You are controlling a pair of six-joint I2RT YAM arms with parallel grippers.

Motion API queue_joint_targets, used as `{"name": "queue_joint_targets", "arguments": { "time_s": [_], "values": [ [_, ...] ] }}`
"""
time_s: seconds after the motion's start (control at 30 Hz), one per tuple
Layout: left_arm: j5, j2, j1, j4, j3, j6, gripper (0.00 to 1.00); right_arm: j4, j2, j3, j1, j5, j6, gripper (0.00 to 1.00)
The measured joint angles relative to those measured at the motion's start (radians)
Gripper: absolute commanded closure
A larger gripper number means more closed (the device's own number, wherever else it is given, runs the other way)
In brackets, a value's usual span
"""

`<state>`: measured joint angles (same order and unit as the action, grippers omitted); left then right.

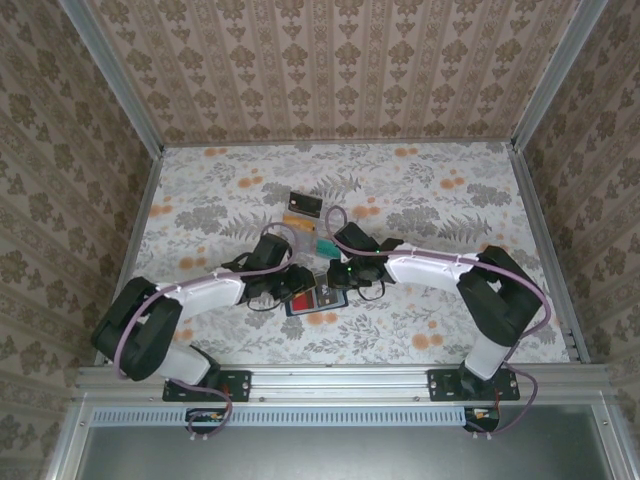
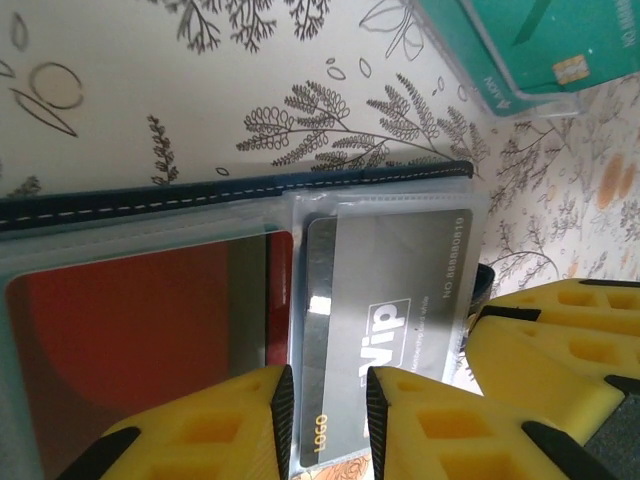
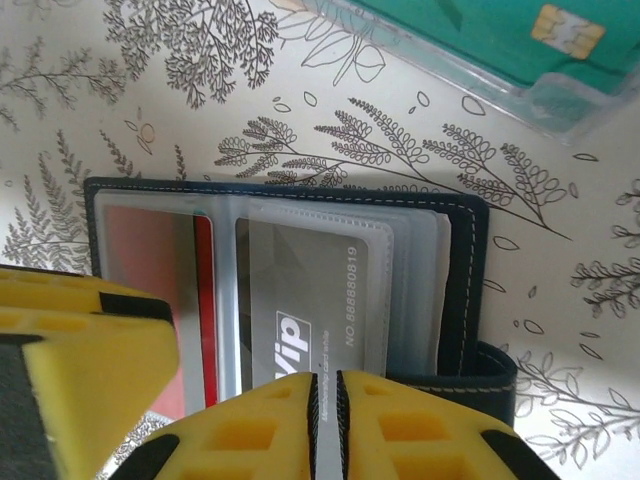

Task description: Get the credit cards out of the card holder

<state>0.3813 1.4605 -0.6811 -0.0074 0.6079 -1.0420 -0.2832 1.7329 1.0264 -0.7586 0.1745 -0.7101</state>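
The left gripper has its fingers apart over the wallet; the right gripper pinches the grey card.

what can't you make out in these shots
- Top external: the card holder lies partly hidden under both wrists.
- Right wrist: the right gripper covers the lower edge of the grey card; whether it pinches card or sleeve is unclear.
- Left wrist: the red card is blurred behind plastic; the teal card is cut by the frame edge.
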Motion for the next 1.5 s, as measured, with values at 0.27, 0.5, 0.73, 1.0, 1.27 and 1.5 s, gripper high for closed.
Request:
{"name": "queue_joint_targets", "arguments": {
  "time_s": [0.27,0.5,0.73,1.0,1.27,1.5],
  "values": [
    [0.015,0.053,-0.006,0.032,0.007,-0.014,0.72,-0.039,0.037,0.022,-0.002,0.006,0.000,0.83],
    [0.015,0.057,-0.003,0.038,0.008,-0.014,0.71,-0.055,0.075,0.035,-0.002,0.002,0.000,0.83],
    [0.039,0.064,0.008,0.046,0.008,-0.008,0.70,-0.062,0.089,0.050,-0.002,0.002,0.000,0.84],
    [0.092,0.079,0.035,0.047,0.016,0.027,0.69,-0.066,0.092,0.055,-0.002,0.002,0.000,0.84],
    [0.138,0.097,0.042,0.044,0.033,0.079,0.70,-0.066,0.092,0.055,-0.002,0.002,0.000,0.84],
    [0.153,0.104,0.043,0.043,0.039,0.105,0.74,-0.071,0.093,0.058,-0.002,0.002,0.000,0.84]
  ]
}}
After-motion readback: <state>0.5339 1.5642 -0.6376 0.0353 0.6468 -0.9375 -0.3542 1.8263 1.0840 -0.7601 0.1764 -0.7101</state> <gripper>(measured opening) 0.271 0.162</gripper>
